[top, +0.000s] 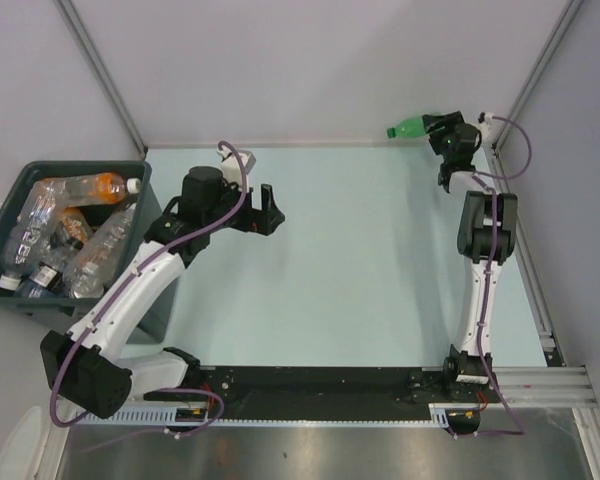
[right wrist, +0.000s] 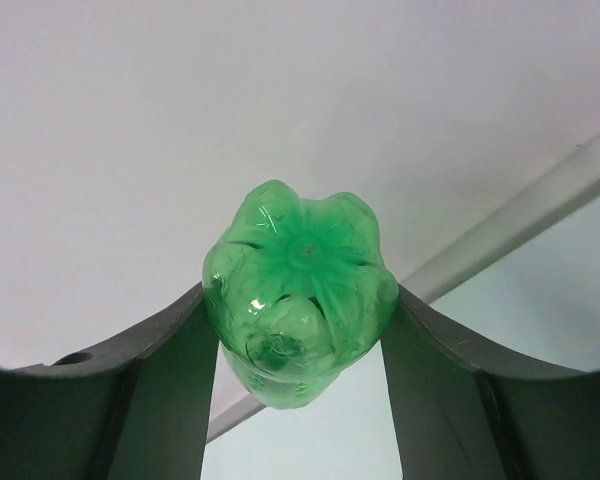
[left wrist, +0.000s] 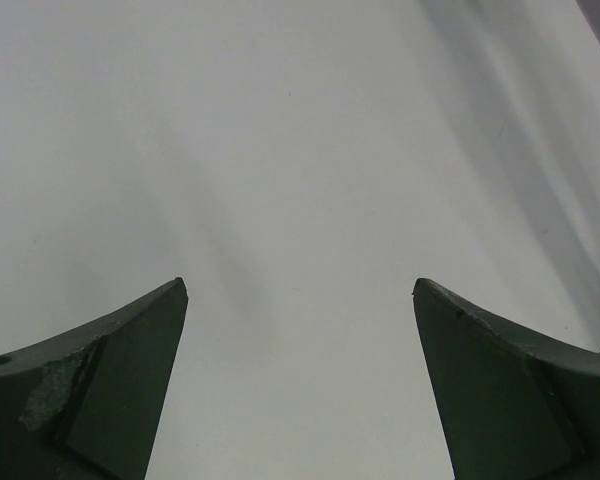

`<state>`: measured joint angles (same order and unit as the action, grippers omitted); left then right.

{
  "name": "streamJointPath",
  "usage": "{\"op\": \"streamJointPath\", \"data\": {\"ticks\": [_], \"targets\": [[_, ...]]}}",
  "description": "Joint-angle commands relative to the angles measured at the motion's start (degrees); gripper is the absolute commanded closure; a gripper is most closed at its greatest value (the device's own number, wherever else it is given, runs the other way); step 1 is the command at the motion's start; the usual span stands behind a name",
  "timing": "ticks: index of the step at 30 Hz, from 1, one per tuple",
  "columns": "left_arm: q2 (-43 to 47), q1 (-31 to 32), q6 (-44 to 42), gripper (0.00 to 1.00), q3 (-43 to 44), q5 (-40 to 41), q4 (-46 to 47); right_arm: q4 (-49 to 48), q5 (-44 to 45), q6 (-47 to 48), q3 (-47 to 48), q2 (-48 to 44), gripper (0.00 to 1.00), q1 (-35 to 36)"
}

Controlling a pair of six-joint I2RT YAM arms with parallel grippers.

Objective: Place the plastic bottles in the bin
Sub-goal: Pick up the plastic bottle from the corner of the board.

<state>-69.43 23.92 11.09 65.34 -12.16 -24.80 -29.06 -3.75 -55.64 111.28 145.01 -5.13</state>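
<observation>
Green bottle [top: 408, 127] is the last one out of the bin [top: 80, 167]. It sits in my right gripper [top: 442, 128], up by the far right corner of the table [top: 360, 250]. It looks lifted off the top, well apart from the bin at the far left.

The right fingers [right wrist: 170, 370] squeeze it from both sides, close to its bumpy bottom. That bottom faces the wrist camera. The bottle [right wrist: 300, 290] lies level, and its long side runs left to right. The thin end points left, toward the bin side, I think; it is too small to be sure.

It looks empty, so I guess it is very light. The thin plastic is soft and smooth, so it can dent or slip. The stiff bottom end is a good place to hold.

My left gripper [top: 265, 210] hangs wide open with nothing in it, over bare table near the bin. Lots of other bottles [top: 70, 235] are piled in the bin, with an orange one [top: 100, 186] on top.
</observation>
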Motion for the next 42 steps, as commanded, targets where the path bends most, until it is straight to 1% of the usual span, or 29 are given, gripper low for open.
{"op": "streamJointPath", "data": {"ticks": [1, 2, 3, 5, 6, 7, 8, 9, 10, 11, 12, 13, 15, 16, 17, 19, 20, 22, 24, 26, 30, 34, 39, 42], "targets": [[3.59, -0.19, 1.03, 0.00, -0.30, -0.23, -1.04, -6.19, -4.32, 3.78, -6.15, -15.96, 0.85, 0.29], [4.03, -0.10, 1.21, 0.00, -0.48, -0.32, -1.30, -5.75, -5.47, 4.04, -7.99, -17.99, 0.85, 0.38], [4.56, -0.19, 1.47, 0.00, -0.48, -1.10, -1.48, -5.48, -6.70, 4.22, -11.84, -22.79, 0.84, 0.47], [5.88, -0.19, 1.65, 0.00, -0.30, -2.07, -2.18, -4.61, -10.21, 5.09, -16.78, -27.74, 0.84, 0.82], [6.32, -0.10, 2.00, 0.00, -0.22, -2.60, -2.62, -3.65, -11.27, 5.88, -21.07, -30.81, 0.83, 1.17], [7.54, -0.19, 2.09, 0.00, -0.04, -3.82, -2.80, -0.07, -13.54, 6.76, -22.59, -35.89, 0.83, 1.87], [7.99, -0.10, 2.27, 0.00, -0.04, -4.62, -3.32, 2.58, -14.52, 9.47, -23.91, -38.90, 0.83, 2.57], [8.69, -0.19, 2.27, 0.00, -0.13, -6.54, -3.50, 8.35, -15.40, 10.89, -26.27, -41.54, 0.82, 3.45], [9.65, -0.02, 2.09, 0.00, -0.21, -7.86, -3.50, 11.19, -15.41, 12.29, -27.25, -46.96, 0.82, 4.93], [10.27, -0.02, 2.18, 0.00, -0.56, -8.75, -3.24, 13.91, -15.24, 15.61, -28.31, -49.36, 0.82, 7.56], [10.80, 0.07, 2.35, 0.00, -0.91, -9.45, -2.89, 19.16, -15.15, 17.04, -29.71, -51.65, 0.82, 8.98], [11.24, 0.16, 2.53, 0.00, -1.35, -10.41, -2.54, 21.48, -14.89, 18.27, -30.59, -56.28, 0.82, 12.12], [12.21, 0.60, 3.23, 0.00, -1.36, -10.60, -2.36, 26.30, -14.71, 20.30, -32.26, -60.87, 0.81, 15.04], [12.56, 0.77, 3.32, 0.00, -1.10, -10.69, -2.36, 27.55, -14.45, 20.57, -34.10, -62.90, 0.80, 17.32], [13.17, 1.12, 3.76, 0.00, -1.09, -10.86, -2.27, 28.52, -14.27, 20.74, -34.99, -66.92, 0.80, 18.73], [14.05, 1.56, 3.94, 0.00, -0.74, -11.12, -1.49, 32.21, -14.09, 21.62, -36.57, -70.20, 0.80, 21.02], [14.32, 1.57, 4.11, 0.00, -0.74, -12.26, -1.13, 33.09, -14.01, 22.06, -37.01, -73.35, 0.79, 23.64], [15.55, 1.91, 4.29, 0.00, -0.74, -13.06, -0.26, 35.73, -13.92, 23.11, -37.54, -75.74, 0.79, 25.94], [16.95, 2.18, 4.11, 0.00, -0.83, -15.86, 0.36, 37.92, -13.48, 23.73, -38.24, -78.64, 0.78, 28.58], [17.92, 2.71, 4.55, 0.00, -1.62, -18.93, 2.03, 38.81, -13.39, 23.73, -39.47, -80.32, 0.78, 29.73], [19.50, 3.76, 6.48, 0.00, -3.55, -22.19, 5.81, 39.34, -14.18, 23.12, -41.76, -83.65, 0.78, 33.33], [19.25, 6.13, 8.77, 0.00, -5.13, -22.38, 8.53, 38.82, -10.76, 24.70, -43.17, -85.07, 0.76, 39.83], [18.02, 9.21, 11.67, 0.00, -7.33, -20.97, 13.01, 37.85, -9.87, 23.73, -43.96, -84.63, 0.76, 43.62], [16.70, 11.41, 12.37, 0.00, -7.77, -17.03, 13.28, 36.01, -11.45, 22.86, -44.66, -84.63, 0.76, 44.94]]}}
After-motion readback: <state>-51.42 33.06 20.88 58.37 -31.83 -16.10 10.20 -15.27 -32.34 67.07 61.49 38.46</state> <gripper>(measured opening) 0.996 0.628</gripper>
